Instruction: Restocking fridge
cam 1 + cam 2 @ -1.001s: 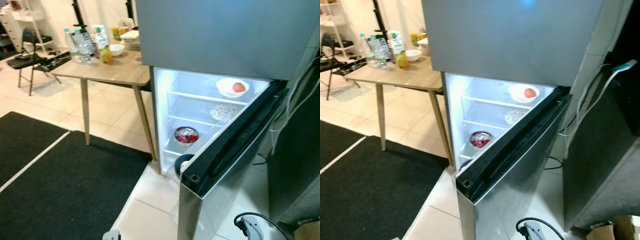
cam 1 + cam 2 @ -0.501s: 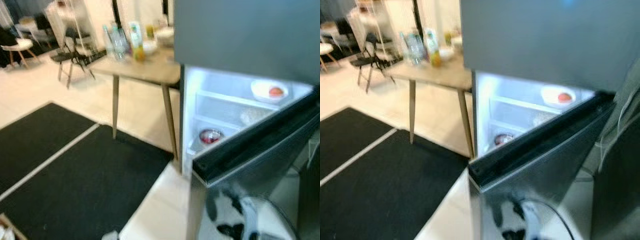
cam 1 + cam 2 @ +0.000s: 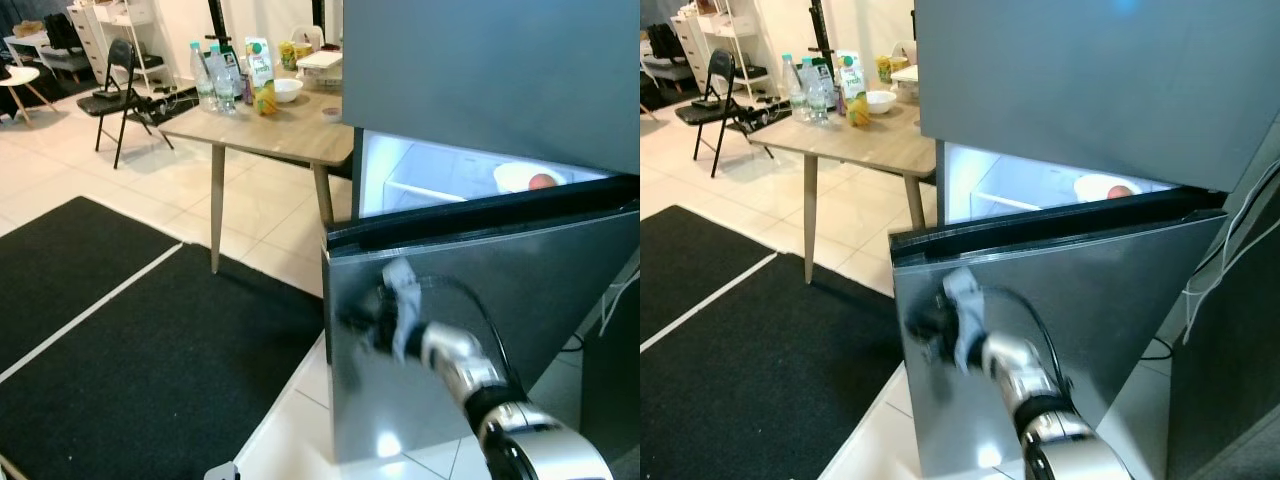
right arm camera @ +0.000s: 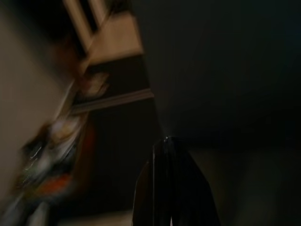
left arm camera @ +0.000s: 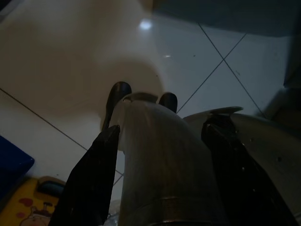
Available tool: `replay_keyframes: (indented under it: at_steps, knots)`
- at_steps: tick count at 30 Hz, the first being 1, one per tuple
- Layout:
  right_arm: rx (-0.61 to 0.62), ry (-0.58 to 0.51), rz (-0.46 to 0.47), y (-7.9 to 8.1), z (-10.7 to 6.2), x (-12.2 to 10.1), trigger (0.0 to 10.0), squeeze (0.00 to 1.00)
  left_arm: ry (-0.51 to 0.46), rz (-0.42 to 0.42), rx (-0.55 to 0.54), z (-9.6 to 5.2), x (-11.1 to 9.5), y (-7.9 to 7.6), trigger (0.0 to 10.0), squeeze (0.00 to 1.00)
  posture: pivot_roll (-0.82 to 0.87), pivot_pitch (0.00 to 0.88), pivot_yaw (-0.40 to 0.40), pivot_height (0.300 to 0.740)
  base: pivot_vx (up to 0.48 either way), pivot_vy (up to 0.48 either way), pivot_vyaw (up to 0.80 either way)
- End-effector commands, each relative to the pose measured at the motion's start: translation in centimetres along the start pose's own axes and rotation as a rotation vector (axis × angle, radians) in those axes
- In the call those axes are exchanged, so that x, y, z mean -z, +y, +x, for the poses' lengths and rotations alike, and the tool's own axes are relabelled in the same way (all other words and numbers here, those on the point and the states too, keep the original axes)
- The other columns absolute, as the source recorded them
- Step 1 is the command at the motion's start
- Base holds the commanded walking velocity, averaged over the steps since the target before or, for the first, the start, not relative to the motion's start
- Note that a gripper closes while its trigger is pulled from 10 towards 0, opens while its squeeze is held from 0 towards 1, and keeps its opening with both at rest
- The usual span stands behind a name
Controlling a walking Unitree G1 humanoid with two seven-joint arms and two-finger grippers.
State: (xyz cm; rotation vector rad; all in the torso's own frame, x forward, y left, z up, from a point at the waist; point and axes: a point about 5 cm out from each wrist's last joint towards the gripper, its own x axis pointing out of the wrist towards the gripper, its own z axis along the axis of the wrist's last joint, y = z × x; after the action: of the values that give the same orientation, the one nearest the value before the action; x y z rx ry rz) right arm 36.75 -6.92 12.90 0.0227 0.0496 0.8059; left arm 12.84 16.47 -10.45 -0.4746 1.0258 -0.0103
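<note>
The fridge's silver lower door (image 3: 545, 300) stands partly swung in, leaving a lit gap at its top. Through that gap I see a white bowl (image 3: 520, 178) holding a red fruit on the upper shelf. My right arm reaches from the lower right, and my right gripper (image 3: 362, 318) is pressed against the door's outer face near its free edge, blurred. In the right wrist view its fingers (image 4: 169, 188) lie together, shut, in the dark. My left gripper (image 5: 162, 127) hangs idle over the tile floor, open.
A wooden table (image 3: 290, 130) stands to the fridge's left with water bottles (image 3: 205, 78), a juice carton (image 3: 261, 62) and a white bowl (image 3: 287, 90). A black chair (image 3: 118, 85) stands further left. A black rug (image 3: 150, 340) covers the floor at the left.
The fridge door has swung from wide open to mostly shut. My right arm has come up against its outer face. The camera has also swung.
</note>
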Motion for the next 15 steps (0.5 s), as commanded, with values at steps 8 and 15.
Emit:
replay_keyframes:
  at_steps: [8,15]
  knots:
    - [0.436,-0.089,-0.174,-5.3,-1.7,-4.4,10.0,0.0,0.007,-0.023,0.001,0.0,0.6,-0.2,10.0,0.0,-0.11,0.0,-0.01,0.74,0.0,0.0,0.0]
    - [0.481,0.323,-0.137,-5.3,-7.6,6.4,10.0,0.0,0.003,-0.023,0.0,0.1,0.4,-0.3,10.0,0.0,-0.11,0.0,-0.005,0.74,0.0,0.0,0.0]
